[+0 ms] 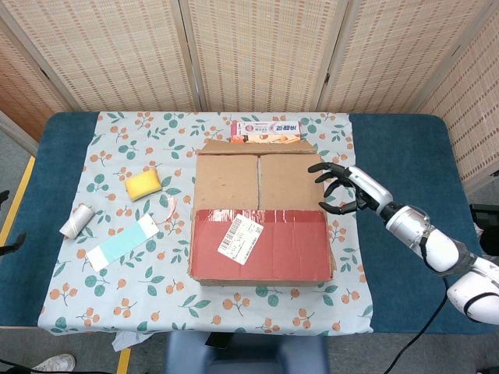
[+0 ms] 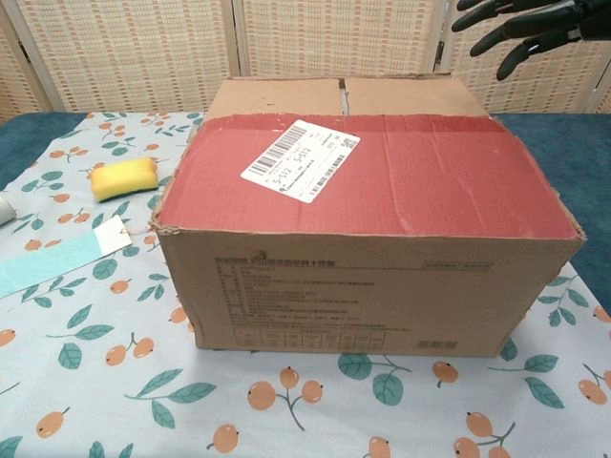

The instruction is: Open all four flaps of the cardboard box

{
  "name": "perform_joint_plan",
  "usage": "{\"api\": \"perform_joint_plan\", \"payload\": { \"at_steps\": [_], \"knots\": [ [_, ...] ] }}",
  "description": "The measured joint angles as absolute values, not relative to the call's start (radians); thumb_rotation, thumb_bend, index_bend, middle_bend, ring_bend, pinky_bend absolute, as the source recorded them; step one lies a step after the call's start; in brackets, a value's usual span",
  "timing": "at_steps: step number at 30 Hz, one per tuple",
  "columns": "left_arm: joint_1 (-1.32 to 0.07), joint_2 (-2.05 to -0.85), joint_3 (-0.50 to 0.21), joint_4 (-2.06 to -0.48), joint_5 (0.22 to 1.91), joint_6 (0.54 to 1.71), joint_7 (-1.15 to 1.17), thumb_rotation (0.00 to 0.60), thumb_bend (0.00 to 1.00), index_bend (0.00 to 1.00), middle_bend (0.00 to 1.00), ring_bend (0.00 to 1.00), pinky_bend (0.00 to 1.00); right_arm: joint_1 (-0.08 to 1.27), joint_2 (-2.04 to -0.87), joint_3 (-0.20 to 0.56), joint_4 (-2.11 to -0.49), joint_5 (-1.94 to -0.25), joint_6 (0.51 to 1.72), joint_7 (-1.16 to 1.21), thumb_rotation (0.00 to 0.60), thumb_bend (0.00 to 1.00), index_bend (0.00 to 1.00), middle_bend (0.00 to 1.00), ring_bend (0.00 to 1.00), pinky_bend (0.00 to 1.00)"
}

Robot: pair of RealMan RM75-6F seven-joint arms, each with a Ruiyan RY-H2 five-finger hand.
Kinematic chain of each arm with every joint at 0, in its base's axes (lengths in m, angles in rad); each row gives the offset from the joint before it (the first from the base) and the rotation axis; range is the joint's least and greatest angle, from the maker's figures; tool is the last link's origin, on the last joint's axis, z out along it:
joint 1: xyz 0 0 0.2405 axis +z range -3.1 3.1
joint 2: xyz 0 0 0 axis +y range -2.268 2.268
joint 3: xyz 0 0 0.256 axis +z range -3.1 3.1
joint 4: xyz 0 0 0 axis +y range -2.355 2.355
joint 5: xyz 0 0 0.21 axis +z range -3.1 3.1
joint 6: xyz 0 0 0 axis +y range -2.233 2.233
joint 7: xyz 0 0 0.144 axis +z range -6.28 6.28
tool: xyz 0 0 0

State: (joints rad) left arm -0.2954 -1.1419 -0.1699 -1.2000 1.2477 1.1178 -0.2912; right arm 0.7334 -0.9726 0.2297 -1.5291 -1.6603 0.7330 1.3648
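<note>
Currently the cardboard box (image 1: 260, 220) sits mid-table on the floral tablecloth (image 1: 109, 257), all flaps down, red flap (image 2: 382, 176) nearest the robot (shipping label (image 1: 242, 239) on it). Right hand (image 1: 348, 190) hovers just beside the box's right edge, fingers (image 2: 492, 13) spread and curved, holding nothing. Left hand just seen at the left edge. Yellow sponge (image 1: 143, 185) and toothpaste carton (image 1: 265, 131) lie nearby.

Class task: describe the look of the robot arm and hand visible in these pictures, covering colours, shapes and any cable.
The right hand has slim black fingers and a silver-grey back. Its arm is built of rounded white segments joined by grey and dark bands. A thin black cable hangs below it. The left hand is only partly shown, at the left edge.
</note>
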Motion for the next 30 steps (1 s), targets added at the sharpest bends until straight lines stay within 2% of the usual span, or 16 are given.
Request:
{"api": "perform_joint_plan", "payload": {
  "at_steps": [4,14,18,30],
  "knots": [
    [-0.291,-1.140,-0.171,-1.203,1.251,1.130,-0.303,0.600,0.39,0.00,0.17,0.14,0.06,0.763,-0.996,0.196,-1.510,-1.678,0.741,1.371,0.600,0.38,0.22,0.17,0.24,0.29],
    [-0.281,-1.140,-0.169,-1.194,1.271,1.151,-0.335,0.600,0.39,0.00,0.17,0.12,0.03,0.826,-1.035,0.109,-1.472,-1.707,0.775,1.455,0.600,0.38,0.22,0.16,0.24,0.28],
    [-0.280,-1.138,-0.167,-1.194,1.269,1.147,-0.335,0.600,0.39,0.00,0.17,0.12,0.01,0.835,-1.051,0.083,-1.456,-1.700,0.793,1.467,0.600,0.38,0.14,0.15,0.24,0.28],
    [-0.288,-1.146,-0.169,-1.167,1.261,1.115,-0.359,0.600,0.39,0.00,0.15,0.11,0.00,0.873,-1.079,0.013,-1.407,-1.723,0.814,1.558,0.600,0.38,0.07,0.15,0.22,0.28]
  ]
}}
